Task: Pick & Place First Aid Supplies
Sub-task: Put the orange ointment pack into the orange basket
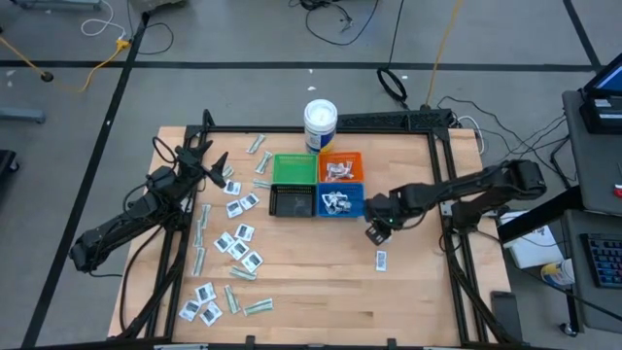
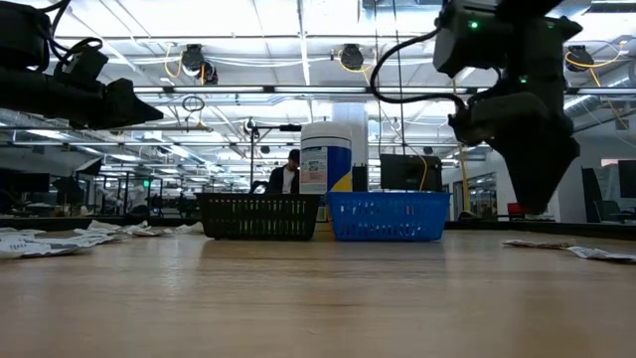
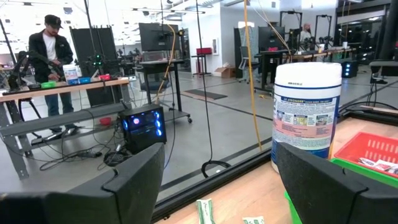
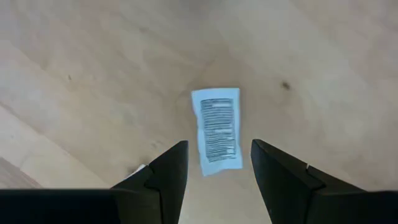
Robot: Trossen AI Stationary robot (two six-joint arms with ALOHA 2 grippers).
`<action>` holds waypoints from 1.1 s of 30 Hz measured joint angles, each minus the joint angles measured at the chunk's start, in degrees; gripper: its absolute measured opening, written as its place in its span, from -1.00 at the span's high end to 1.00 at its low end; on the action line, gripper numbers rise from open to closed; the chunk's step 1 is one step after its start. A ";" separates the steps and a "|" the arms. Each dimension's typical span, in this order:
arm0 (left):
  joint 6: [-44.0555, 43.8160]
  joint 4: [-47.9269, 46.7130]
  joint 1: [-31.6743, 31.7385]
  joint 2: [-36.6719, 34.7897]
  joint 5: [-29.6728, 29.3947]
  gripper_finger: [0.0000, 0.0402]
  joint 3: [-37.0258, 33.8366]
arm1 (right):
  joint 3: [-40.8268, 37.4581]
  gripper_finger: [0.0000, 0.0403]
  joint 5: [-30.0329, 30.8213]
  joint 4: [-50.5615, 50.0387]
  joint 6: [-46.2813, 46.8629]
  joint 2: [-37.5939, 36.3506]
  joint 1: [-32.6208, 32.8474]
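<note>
Many first aid packets (image 1: 238, 243) lie flat on the table's left half: white sachets and slim pale-green strips. More sachets sit in the orange bin (image 1: 340, 166) and the blue bin (image 1: 340, 202). One white sachet with dark print (image 1: 381, 260) lies near the right side, with another packet close by. My right gripper (image 1: 377, 231) hangs open above that sachet (image 4: 216, 130) without touching it, its fingers pointing down. My left gripper (image 1: 212, 156) is open and raised near the table's far-left corner, facing the white tub (image 3: 308, 115).
Four square bins stand in a block at the table's middle: green (image 1: 294, 168) and orange behind, black (image 1: 291, 201) and blue in front. The white tub with a blue label (image 1: 320, 124) stands at the far edge. Bare wood shows around the sachet under my right gripper. A person (image 3: 53, 56) stands beyond the table.
</note>
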 joint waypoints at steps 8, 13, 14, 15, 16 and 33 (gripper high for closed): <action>0.00 0.00 0.00 -0.02 0.00 -0.53 0.01 | -3.21 0.15 0.16 7.28 0.21 3.52 3.38; 0.00 0.00 0.02 0.00 0.00 -0.53 0.01 | -4.34 0.15 0.44 8.35 0.04 5.25 3.59; 0.00 0.00 0.00 -0.02 -0.02 -0.53 0.01 | -4.44 0.15 0.48 8.56 0.04 5.35 3.59; 0.00 0.00 0.00 -0.01 0.00 -0.53 0.00 | -4.69 0.16 0.46 8.59 0.00 5.28 3.59; 0.00 -0.01 0.00 -0.01 0.00 -0.53 -0.01 | -4.75 0.18 0.48 8.56 -0.02 5.25 3.59; 0.00 0.00 0.00 -0.01 0.00 -0.53 -0.01 | -4.66 0.99 2.97 5.99 -1.38 4.41 3.59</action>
